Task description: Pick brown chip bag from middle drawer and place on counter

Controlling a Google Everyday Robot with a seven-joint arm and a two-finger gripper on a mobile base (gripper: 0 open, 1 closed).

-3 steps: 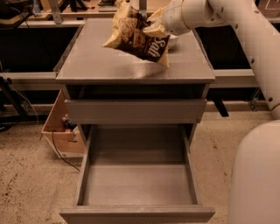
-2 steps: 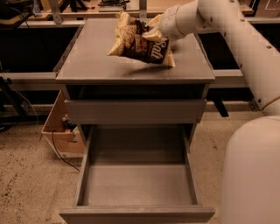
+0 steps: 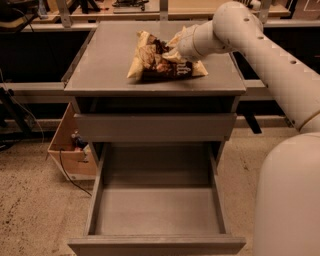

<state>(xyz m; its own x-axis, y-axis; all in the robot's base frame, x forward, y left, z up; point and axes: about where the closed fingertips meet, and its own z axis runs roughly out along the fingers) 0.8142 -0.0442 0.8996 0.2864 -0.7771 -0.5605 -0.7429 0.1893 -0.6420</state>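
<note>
The brown chip bag (image 3: 161, 64) lies crumpled on the grey counter (image 3: 107, 55), right of its middle. My gripper (image 3: 174, 52) reaches in from the right at the end of the white arm (image 3: 260, 55). It sits at the bag's upper right part, opening around the bunched tan end, and its tips are mostly hidden by the bag. The middle drawer (image 3: 96, 200) is pulled fully open below the counter, and its tray holds nothing.
A shorter grey drawer front (image 3: 155, 127) is closed above the open drawer. A cardboard box (image 3: 67, 145) with a cable stands on the floor at the cabinet's left. A tan wooden tabletop (image 3: 210, 7) runs behind. My white body (image 3: 290, 200) fills the lower right.
The gripper has lowered the bag from above the counter's back edge down onto the counter top, moving slightly forward. The drawer has not moved.
</note>
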